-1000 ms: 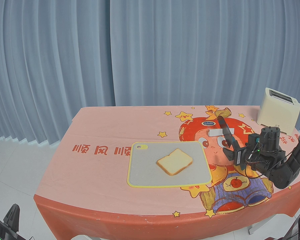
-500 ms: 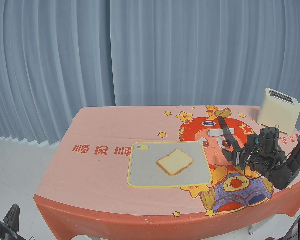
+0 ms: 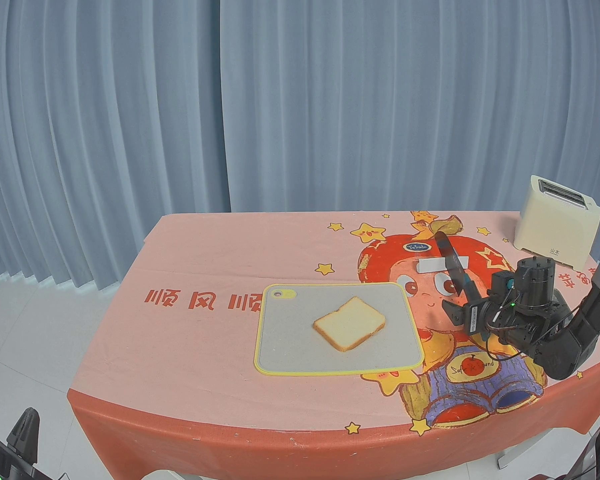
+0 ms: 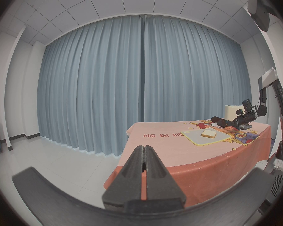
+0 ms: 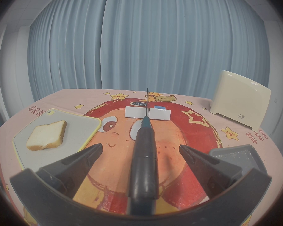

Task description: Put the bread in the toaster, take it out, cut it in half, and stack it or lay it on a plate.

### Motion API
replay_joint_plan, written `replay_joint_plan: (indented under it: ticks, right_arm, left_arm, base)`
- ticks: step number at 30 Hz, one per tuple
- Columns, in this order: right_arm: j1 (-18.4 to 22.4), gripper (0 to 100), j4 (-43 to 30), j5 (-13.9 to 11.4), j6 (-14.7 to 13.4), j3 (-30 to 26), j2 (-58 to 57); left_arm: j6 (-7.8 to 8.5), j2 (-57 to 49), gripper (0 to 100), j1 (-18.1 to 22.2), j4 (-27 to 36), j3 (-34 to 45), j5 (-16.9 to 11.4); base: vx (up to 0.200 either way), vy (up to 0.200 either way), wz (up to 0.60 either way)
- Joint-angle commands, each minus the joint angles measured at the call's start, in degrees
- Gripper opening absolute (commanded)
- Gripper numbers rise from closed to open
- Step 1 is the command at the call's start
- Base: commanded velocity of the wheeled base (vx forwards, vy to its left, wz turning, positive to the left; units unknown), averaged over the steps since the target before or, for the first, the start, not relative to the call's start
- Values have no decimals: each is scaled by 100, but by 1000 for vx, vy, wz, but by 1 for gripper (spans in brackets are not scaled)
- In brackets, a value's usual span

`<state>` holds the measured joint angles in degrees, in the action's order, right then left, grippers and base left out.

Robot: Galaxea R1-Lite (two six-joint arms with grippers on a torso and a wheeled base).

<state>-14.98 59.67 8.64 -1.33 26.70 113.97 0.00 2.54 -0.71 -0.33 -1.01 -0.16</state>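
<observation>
Closing on the knife (image 3: 452, 261) is looking like the risky part: the right gripper (image 5: 140, 147) is standing with fingers spread wide on both sides of the dark handle, touching neither. If one finger is arriving first, the knife is probably tipping or sliding away. The bread (image 3: 349, 323) is lying on the cutting board (image 3: 293, 341), at 9 o'clock from this gripper, and the toaster (image 3: 557, 223) is standing at 2 o'clock. The left gripper (image 4: 143, 160), pressed together on nothing, is hanging off the table, so nothing is steadying the bread. Red characters are running along the tablecloth (image 3: 213, 255) and a small mark is sitting on the toaster; I am not reading them out
</observation>
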Motion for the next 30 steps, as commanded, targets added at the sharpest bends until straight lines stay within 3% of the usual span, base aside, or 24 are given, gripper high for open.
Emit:
replay_joint_plan:
  ticks: [1, 10, 11, 30]
  right_arm:
    - [4, 100, 0, -3, 1, -15, 29]
    - [13, 100, 0, 6, 1, -15, 29]
    - [13, 0, 0, 6, 1, -7, 20]
    - [39, 0, 0, 6, -25, 29, -77]
  left_arm:
    - [0, 1, 0, 0, -2, 101, -2]
    - [0, 1, 0, 0, -2, 101, -2]
    - [0, 10, 0, 0, -2, 101, -2]
    - [0, 1, 0, 0, -2, 101, -2]
  base:
    - [0, 0, 0]
    - [0, 0, 0]
    - [0, 0, 0]
    - [0, 0, 0]
